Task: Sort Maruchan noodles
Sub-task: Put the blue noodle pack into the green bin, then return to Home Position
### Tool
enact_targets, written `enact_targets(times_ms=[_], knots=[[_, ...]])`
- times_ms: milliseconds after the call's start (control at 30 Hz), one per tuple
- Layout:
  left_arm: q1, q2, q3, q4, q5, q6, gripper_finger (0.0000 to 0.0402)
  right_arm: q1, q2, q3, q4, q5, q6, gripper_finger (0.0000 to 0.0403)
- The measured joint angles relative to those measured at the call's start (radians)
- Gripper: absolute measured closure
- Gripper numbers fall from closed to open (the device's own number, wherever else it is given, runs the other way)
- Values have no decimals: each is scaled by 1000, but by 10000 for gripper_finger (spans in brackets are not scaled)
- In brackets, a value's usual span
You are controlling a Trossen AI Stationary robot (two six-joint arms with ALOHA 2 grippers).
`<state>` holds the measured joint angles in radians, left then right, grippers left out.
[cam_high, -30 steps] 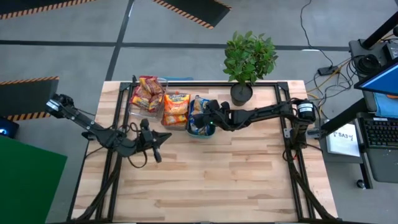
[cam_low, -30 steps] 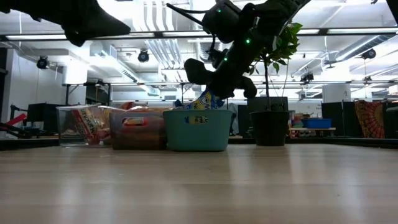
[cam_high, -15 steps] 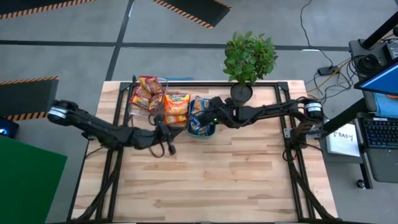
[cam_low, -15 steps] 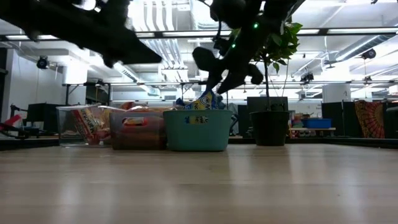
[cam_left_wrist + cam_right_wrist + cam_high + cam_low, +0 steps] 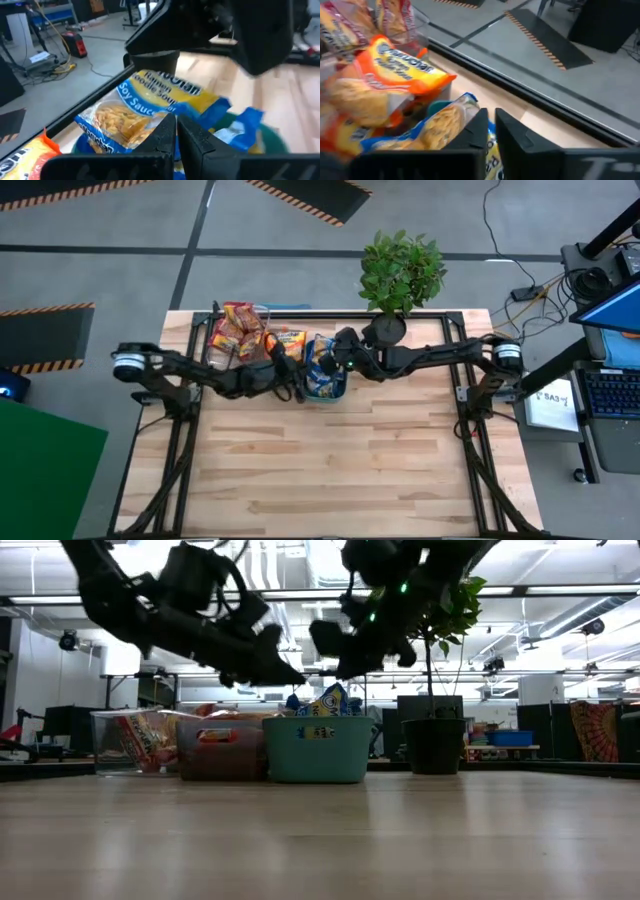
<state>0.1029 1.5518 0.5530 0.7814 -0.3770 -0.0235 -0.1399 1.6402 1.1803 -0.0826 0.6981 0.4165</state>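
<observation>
Blue-and-yellow noodle packets (image 5: 145,107) stand in the teal bin (image 5: 318,750) at the table's far middle. Orange packets (image 5: 395,75) fill the grey bin (image 5: 222,750) to its left. Red packets (image 5: 235,325) lie in the clear bin (image 5: 130,740) farther left. My left gripper (image 5: 296,387) is shut and hovers just above the teal bin's left rim, with its fingers (image 5: 167,135) pointing at the blue packets. My right gripper (image 5: 330,355) is shut and hangs over the same bin; it also shows in the low view (image 5: 335,658), clear of the packets.
A potted plant (image 5: 398,275) stands right of the teal bin at the far edge, close under my right arm. The three bins sit side by side along the far edge. Bare wooden table top (image 5: 350,460) lies nearer.
My left gripper has swept toward the table's right and far edge, from the bare table left of centre to the teal bin. My right gripper has risen a little above the teal bin and drifted slightly toward the far edge.
</observation>
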Motion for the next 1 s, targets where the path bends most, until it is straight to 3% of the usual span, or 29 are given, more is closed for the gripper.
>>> enact_targets(times_ms=[67,267,500,733,1000], knots=[[16,40,18,-1,20,0,402,-15,28,-20,75,2,-37,386],[24,112,27,-6,29,-27,402,-64,112,-96,321,0,-87,393],[24,116,15,-75,29,-99,402,-76,219,-186,551,-128,-84,394],[22,105,17,-84,52,-113,402,-76,254,-181,556,-129,-94,394],[-7,-84,-3,-165,108,-93,402,-44,95,-175,478,-134,-219,394]])
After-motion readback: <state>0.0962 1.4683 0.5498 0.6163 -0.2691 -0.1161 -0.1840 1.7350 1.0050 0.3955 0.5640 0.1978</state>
